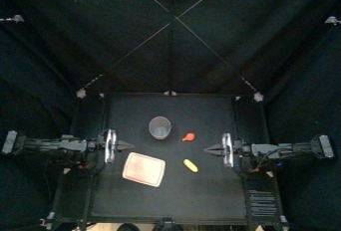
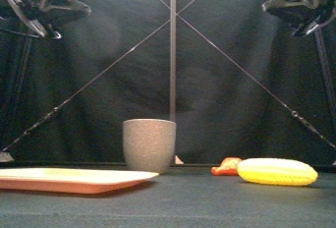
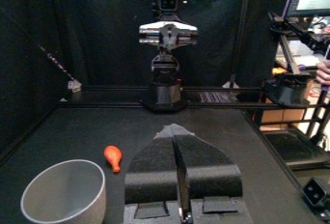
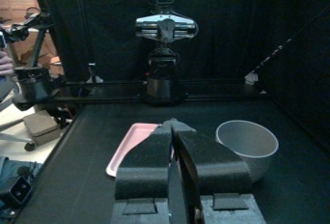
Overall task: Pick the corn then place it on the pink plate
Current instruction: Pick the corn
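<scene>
Corn (image 1: 190,162), yellow, lies flat on the table (image 1: 213,200), clear of both grippers: between them, nearer the right gripper (image 1: 222,151) and a bit front of its tips. It's not on the plate (image 1: 146,167); the plate lies just beside the corn on the left gripper's (image 1: 112,148) side, below and front of those jaws. In the front view the corn (image 2: 277,171) sits low at right and both grippers hang high above the table, left (image 2: 29,14) and right (image 2: 305,4). A small red toy (image 1: 188,135) lies behind the corn, nearer the right jaws than the left. A grey cup (image 1: 160,126) stands upright next to it, closer to the left jaws. Left jaws pressed together, nothing between them (image 3: 176,133). Right jaws likewise pressed together and empty (image 4: 172,126). Corn doesn't show in either wrist view.
</scene>
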{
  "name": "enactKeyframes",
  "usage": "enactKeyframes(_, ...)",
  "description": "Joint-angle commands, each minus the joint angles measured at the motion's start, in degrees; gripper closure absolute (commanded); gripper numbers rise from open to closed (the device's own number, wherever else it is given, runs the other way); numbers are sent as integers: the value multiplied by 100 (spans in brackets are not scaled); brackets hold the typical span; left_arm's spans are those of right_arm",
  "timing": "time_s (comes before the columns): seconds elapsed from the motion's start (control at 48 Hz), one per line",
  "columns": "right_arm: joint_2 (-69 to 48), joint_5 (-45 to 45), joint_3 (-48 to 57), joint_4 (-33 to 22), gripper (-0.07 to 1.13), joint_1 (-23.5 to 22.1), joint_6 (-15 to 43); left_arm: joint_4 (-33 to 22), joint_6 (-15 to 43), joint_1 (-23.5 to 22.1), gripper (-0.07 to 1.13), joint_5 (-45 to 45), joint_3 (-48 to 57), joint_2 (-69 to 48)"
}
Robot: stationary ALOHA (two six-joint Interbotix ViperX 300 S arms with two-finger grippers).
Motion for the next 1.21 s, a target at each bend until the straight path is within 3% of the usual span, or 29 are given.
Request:
enactKeyframes(0.021,211,26,79,35,106,-9,35,-9,18,211,111,0,-141,-132)
enactKeyframes(0.25,993,457,132,817,100,18,738,-97,18,290,108,220,-176,-281)
enactKeyframes(0.375,1512,853,-62,1099,90,158,1283,-97,9,308,108,457,-176,-281)
enactKeyframes(0.688,2426,1143,-492,1160,32,492,1758,-114,9,396,107,888,-193,-290)
enactKeyframes(0.833,2900,1143,-624,1310,12,721,1758,-158,18,396,107,905,-193,-290)
enactKeyframes(1.208,4447,1143,-844,1459,8,782,1749,-149,26,396,107,914,-202,-308)
